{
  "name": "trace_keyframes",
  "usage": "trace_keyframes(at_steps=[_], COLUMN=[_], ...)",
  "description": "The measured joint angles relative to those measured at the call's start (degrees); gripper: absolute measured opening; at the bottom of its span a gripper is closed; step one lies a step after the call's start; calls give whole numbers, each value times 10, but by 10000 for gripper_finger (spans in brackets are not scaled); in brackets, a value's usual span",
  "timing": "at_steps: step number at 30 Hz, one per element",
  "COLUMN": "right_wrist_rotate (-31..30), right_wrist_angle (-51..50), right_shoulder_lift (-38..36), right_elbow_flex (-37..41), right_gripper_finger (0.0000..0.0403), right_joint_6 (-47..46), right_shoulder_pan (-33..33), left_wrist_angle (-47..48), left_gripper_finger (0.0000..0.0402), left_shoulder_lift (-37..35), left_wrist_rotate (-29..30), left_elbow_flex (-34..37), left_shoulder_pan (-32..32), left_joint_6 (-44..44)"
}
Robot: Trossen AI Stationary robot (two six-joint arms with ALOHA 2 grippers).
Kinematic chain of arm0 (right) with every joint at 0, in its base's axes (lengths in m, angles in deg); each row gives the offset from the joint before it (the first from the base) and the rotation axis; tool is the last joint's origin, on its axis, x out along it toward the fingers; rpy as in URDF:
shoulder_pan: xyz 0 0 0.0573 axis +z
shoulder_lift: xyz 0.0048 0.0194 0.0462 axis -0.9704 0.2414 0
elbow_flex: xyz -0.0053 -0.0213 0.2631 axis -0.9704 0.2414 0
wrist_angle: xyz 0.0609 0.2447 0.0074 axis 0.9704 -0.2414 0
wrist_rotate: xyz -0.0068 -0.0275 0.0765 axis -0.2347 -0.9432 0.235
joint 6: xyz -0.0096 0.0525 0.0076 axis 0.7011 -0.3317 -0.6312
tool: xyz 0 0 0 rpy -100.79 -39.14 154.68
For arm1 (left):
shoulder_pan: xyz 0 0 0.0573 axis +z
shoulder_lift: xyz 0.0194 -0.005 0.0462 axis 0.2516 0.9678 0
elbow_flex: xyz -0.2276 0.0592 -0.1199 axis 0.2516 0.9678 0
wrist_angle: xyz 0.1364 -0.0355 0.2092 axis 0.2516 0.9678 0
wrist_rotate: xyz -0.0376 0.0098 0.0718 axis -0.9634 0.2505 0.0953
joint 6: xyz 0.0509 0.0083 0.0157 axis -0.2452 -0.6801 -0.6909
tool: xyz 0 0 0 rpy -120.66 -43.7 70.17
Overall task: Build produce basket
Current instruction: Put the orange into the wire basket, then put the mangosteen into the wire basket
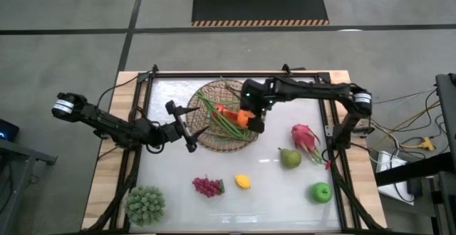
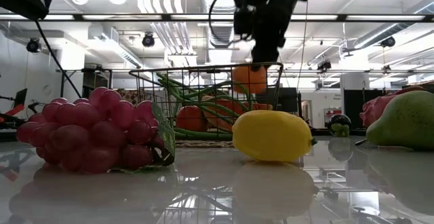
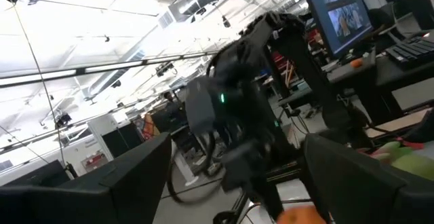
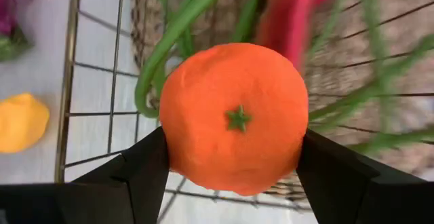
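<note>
Now, right hand (image 1: pixel 249 117): clenched on the orange (image 4: pixel 234 117)
Relation: orange hangs over the basket (image 1: pixel 214 139), straight below
Left hand (image 1: pixel 187 126): released, beside rim

left pincer (image 1: pixel 191 126): spread wide, high | right pincer (image 4: pixel 234 157): clamped, raised

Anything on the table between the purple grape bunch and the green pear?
Only the yellow lemon lies between the grapes and the pear, clear in the high view.

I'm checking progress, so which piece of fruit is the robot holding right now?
The orange, clamped in the right gripper above the basket; the lemon, pear and grapes lie loose on the table.
</note>
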Motion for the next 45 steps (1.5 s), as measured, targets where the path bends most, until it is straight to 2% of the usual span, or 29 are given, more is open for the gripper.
trace_keyframes(at_steps=[3,10,22,30,37,45], right_wrist_rotate=[18,17,16,11,8,-55], right_wrist_angle=[-7,-18,-15,-47,-42,-21], right_shoulder_lift=[26,58,59,47,-6,-71], right_elbow_flex=[0,-6,-6,-38,-44,-43], right_gripper_finger=[263,265,350,340,327,327], right_joint_6=[8,19,27,24,24,-30], right_shoulder_pan=[0,0,0,0,0,-1], left_wrist_angle=[0,0,0,4,26,25], left_gripper_finger=[318,318,318,318,318,318], left_shoulder_lift=[0,0,0,0,1,1], left_wrist_rotate=[0,0,0,0,1,1], left_elbow_flex=[0,0,0,0,1,0], left_shoulder_pan=[0,0,0,0,0,0], left_joint_6=[2,2,3,32,34,34])
